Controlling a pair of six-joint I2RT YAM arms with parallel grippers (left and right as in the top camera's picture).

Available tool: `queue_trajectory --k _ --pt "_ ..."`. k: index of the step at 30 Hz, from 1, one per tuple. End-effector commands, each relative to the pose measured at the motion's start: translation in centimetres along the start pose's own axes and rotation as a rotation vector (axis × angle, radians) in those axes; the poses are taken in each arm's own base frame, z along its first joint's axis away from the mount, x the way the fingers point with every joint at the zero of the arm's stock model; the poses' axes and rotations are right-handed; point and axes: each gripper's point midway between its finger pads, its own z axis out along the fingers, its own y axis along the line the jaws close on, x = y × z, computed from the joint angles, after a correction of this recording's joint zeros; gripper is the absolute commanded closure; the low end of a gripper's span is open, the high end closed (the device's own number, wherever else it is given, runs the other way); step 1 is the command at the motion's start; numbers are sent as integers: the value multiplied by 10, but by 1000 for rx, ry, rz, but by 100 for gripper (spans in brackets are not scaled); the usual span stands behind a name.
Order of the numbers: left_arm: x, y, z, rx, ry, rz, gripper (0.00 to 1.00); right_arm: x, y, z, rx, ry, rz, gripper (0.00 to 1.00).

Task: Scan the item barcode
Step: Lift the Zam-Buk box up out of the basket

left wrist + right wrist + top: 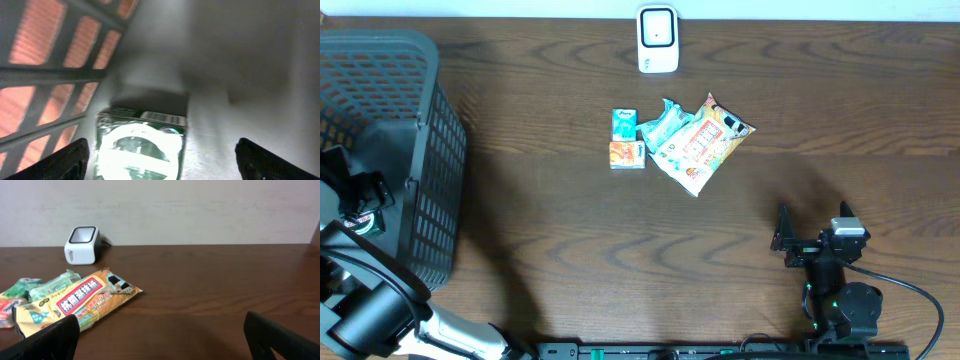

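My left gripper (162, 160) hangs inside the grey mesh basket (380, 120), jaws wide apart. Below it, on the basket floor, lies a green box (142, 145) with a white round label and a barcode (161, 118) on its far edge; neither finger touches it. In the overhead view the left gripper (360, 205) shows at the basket's near side. The white scanner (658, 40) stands at the table's far edge. My right gripper (786, 240) rests open over bare table at the near right, holding nothing, and faces the table's far edge.
Mid-table lie an orange snack packet (705, 145), a green-white packet (665, 125), a small teal box (625, 124) and a small orange box (627, 154). The orange packet (85, 302) lies ahead-left of the right gripper. The basket's mesh wall (60, 60) is close on the left.
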Motion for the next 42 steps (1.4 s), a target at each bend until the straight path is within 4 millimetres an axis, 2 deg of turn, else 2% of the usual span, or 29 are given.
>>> queue_trajectory --k 1,7,12,16,17,18,24,27,32,39,42 --pt "10 12 7 -34 33 -89 8 1 0 0 2 1 -12 1" --pt "22 10 20 -21 84 -91 8 1 0 0 3 1 -12 1" --pt "37 5 44 1 153 -89 9 1 0 0 3 1 -12 1" --pt "41 3 53 6 170 -89 19 1 0 0 2 1 -12 1" --pt "40 4 53 4 164 -89 29 1 0 0 2 1 -12 1" --pt "39 4 53 3 162 -90 31 1 0 0 2 1 -12 1" --pt "35 5 47 -4 144 -115 32 1 0 0 2 1 -12 1" --pt "17 10 24 -25 72 -203 42 1 0 0 3 1 -12 1" --pt "-14 -6 -18 87 -79 -206 42 1 0 0 3 1 -12 1" --pt "-60 -23 -105 229 -357 -280 44 1 0 0 2 1 -12 1" --pt "-78 -32 -155 299 -505 -292 44 1 0 0 3 1 -12 1"
